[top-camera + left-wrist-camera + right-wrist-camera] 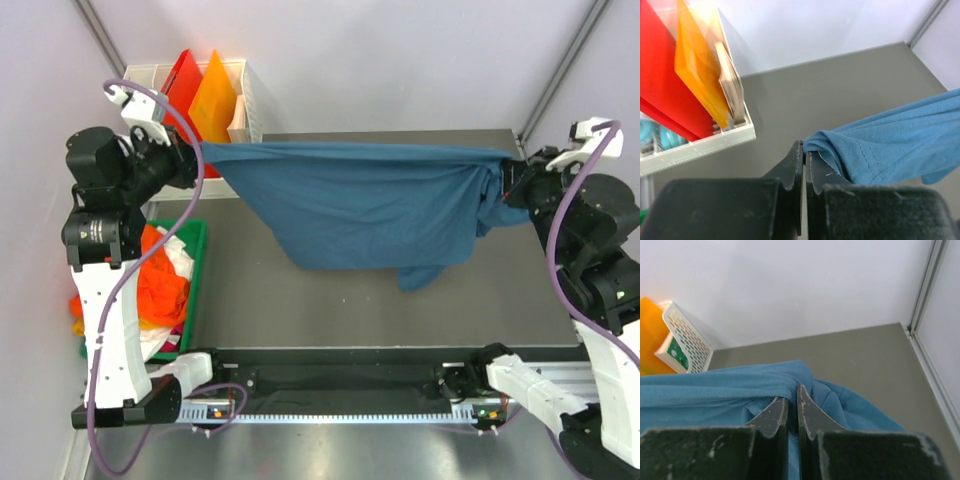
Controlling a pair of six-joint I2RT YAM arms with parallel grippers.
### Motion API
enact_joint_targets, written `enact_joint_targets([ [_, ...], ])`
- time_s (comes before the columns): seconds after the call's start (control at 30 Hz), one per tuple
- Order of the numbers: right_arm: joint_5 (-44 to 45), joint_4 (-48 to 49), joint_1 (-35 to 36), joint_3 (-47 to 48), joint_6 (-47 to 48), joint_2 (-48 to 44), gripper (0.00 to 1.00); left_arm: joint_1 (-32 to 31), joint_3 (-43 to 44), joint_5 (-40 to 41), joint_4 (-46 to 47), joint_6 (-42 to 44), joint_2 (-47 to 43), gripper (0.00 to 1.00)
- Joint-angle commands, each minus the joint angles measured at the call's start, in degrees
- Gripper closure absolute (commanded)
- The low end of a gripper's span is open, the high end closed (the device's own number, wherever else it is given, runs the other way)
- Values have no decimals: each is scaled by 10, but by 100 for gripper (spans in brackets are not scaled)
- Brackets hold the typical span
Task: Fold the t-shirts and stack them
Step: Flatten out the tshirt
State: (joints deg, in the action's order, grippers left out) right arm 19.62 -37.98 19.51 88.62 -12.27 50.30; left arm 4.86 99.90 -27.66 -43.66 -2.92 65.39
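I am watching the teal-blue t-shirt hanging stretched between both arms across the upper middle of the overhead view. Its top edge is running almost level from left to right, and its body is sagging toward the grey tabletop. The lowest fold, right of centre, is drooping close to the tabletop, but I cannot tell whether it is touching.

The left tool is gripping the shirt's left end at the upper left of that view. In the left wrist view the left tool is showing its jaws almost together, with a hemmed edge of the cloth nipped at their tips and the fabric trailing off to the right of the frame. The right tool is holding the opposite end at the upper right. In the right wrist view the right tool is likewise nearly closed, with blue cloth bunching around both fingers and spreading to the left.

A white rack is standing at the upper left just behind the left tool, carrying a red board and an orange board. At the left edge, a green bin is holding an orange t-shirt mixed with white fabric.
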Motion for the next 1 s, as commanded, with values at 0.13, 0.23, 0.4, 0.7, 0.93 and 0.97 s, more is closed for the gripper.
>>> enact_joint_targets([
  [0.13, 197, 4, -30, -99, 17, -42, 100, 44, -82, 155, 29, 39, 13, 100],
  [0.23, 184, 34, -32, -147, 8, -8, 100, 42, -108, 132, 48, 39, 54, 100],
  [0.4, 175, 102, -52, -152, -3, 102, 100, -7, -123, 188, 101, 69, 140, 100],
  [0.7, 169, 151, -132, -3, -23, 337, 100, -69, 33, 251, 135, 79, 372, 100],
  [0.93, 146, 142, -131, 74, -35, 437, 16, -109, 219, 300, 103, 85, 504, 40],
  [0.97, 146, 146, -128, 71, -35, 437, 8, -114, 216, 304, 104, 88, 499, 33],
])
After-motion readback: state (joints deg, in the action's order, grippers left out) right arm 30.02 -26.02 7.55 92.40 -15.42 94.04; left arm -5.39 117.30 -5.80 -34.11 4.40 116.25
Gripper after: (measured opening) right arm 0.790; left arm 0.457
